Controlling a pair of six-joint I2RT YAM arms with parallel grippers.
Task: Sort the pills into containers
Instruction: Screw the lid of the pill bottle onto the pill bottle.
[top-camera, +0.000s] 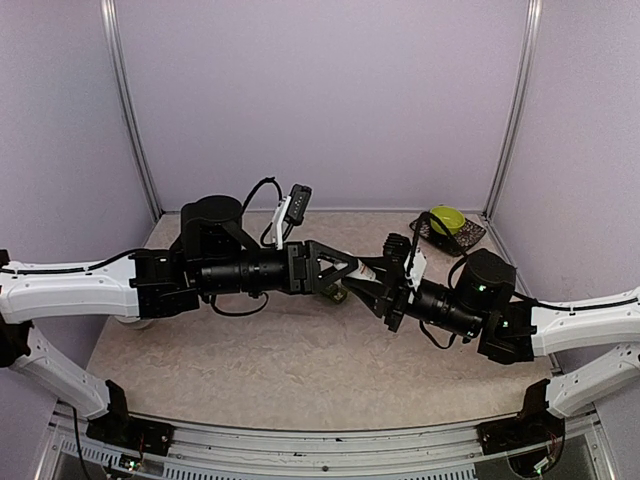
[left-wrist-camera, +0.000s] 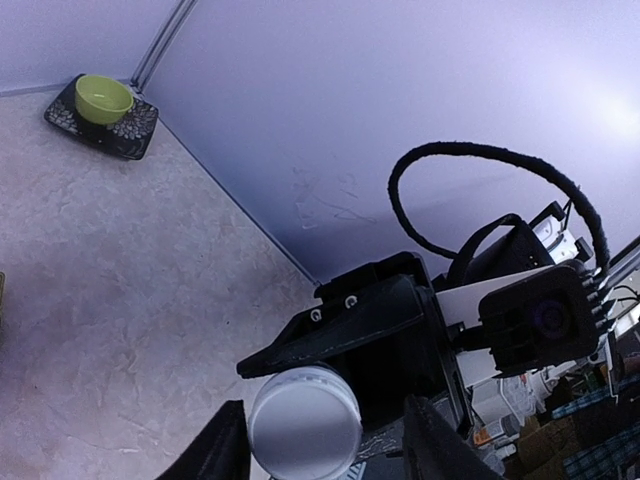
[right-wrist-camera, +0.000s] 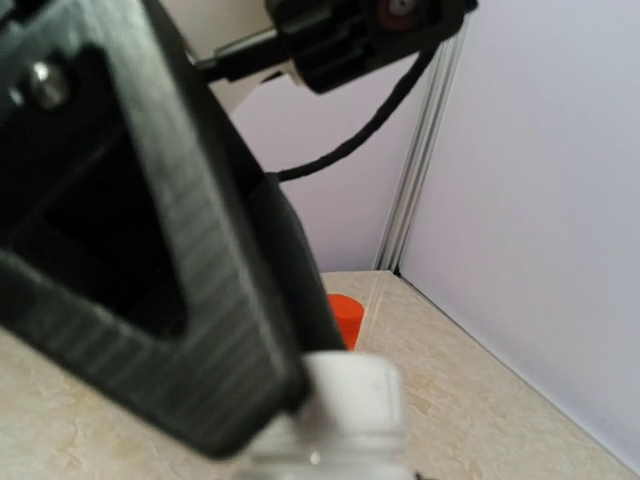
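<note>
A white pill bottle (top-camera: 367, 268) is held in mid-air over the middle of the table, with my right gripper (top-camera: 386, 288) shut on its body. Its white cap (left-wrist-camera: 304, 424) faces the left wrist camera. My left gripper (left-wrist-camera: 320, 445) stands round the cap: the left finger is close beside it and the right finger (left-wrist-camera: 440, 440) is a clear gap away. In the right wrist view the cap (right-wrist-camera: 352, 400) is at the bottom, with a black left finger (right-wrist-camera: 150, 300) against it. A dark olive piece (top-camera: 338, 294), probably the containers, peeks out below the grippers. No pills show.
A yellow-green bowl (top-camera: 446, 219) sits on a dark patterned mat (top-camera: 468, 238) in the back right corner; the bowl (left-wrist-camera: 104, 98) also shows in the left wrist view. A small orange cup (right-wrist-camera: 345, 315) stands near the back left corner. Lilac walls enclose the table.
</note>
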